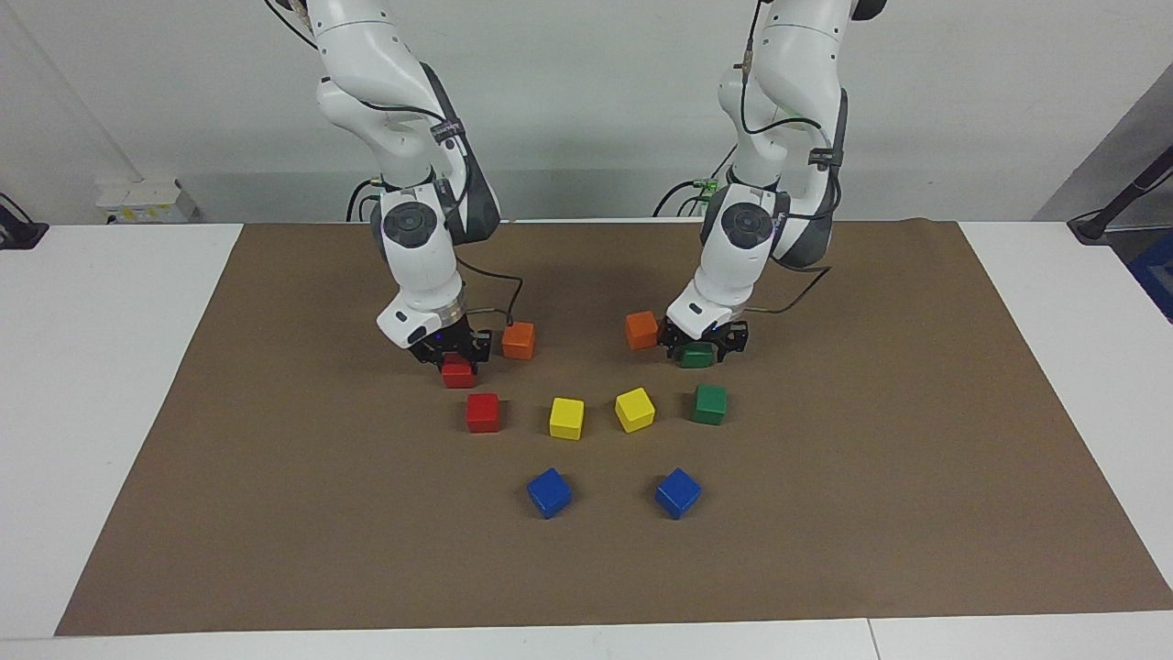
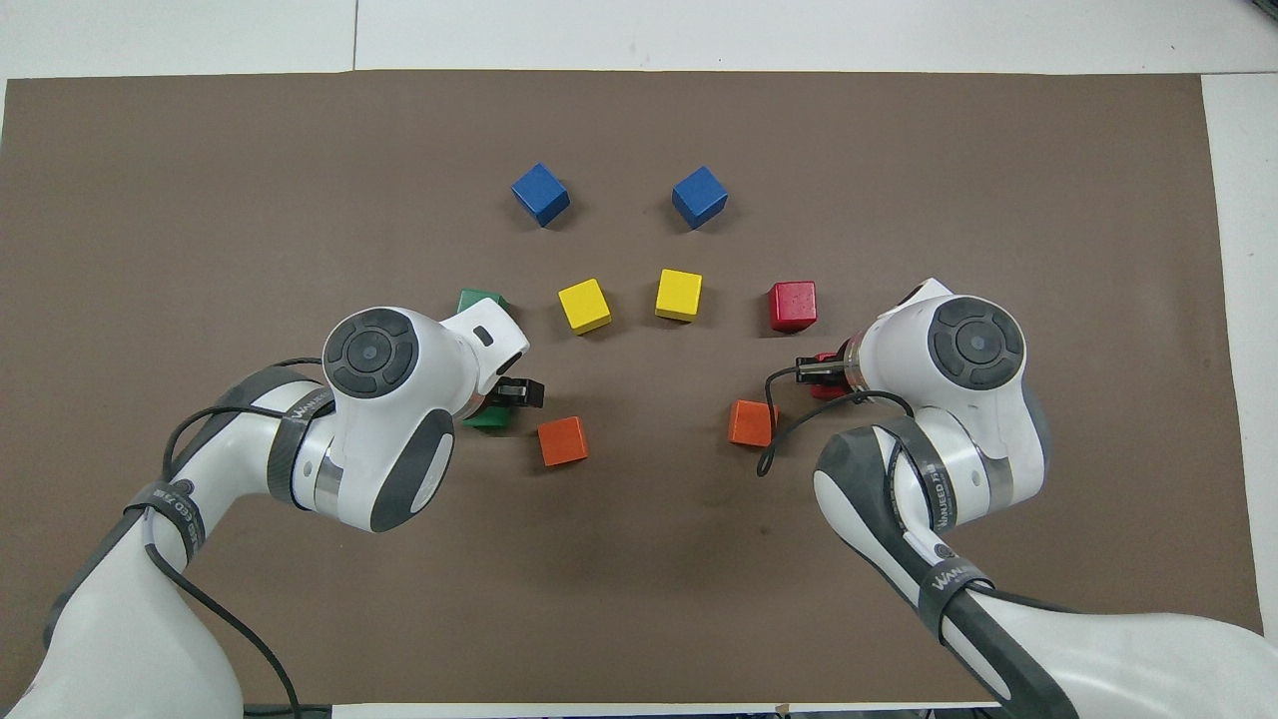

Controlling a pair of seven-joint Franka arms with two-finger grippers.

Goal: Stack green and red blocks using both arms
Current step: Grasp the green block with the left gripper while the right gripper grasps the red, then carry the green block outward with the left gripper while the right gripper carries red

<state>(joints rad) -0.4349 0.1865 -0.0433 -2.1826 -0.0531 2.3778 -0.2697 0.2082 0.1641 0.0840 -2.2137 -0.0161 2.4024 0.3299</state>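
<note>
The table (image 1: pixel 119 412) is filling your view at its near edge, white at both ends, with a brown mat (image 1: pixel 275 513) lying across its middle and carrying every cube.

You are seeing the left arm (image 1: pixel 779 137) reaching down from its base at its own end, and the right arm (image 1: pixel 403 165) doing the same at the other end.

The left hand (image 1: pixel 702 346) is sitting low on the mat, open around a green block (image 1: pixel 696 355); an orange cube (image 1: pixel 641 330) is lying just beside it, toward the middle. The right hand (image 1: pixel 455 353) is gripping a red block (image 1: pixel 458 372) at mat level, with another orange cube (image 1: pixel 518 340) just beside it, also toward the middle.

Farther from the robots, you are looking at a row of four: the loose red block (image 1: pixel 483 412) at the right arm's end, two yellow cubes (image 1: pixel 566 418) (image 1: pixel 634 409) between, and the loose green block (image 1: pixel 708 404) at the left arm's end. Each loose block is lying near the block of its own colour at the hand, apart from it.

Farthest from the robots, two blue cubes (image 1: pixel 549 492) (image 1: pixel 677 492) are sitting well apart from each other.
</note>
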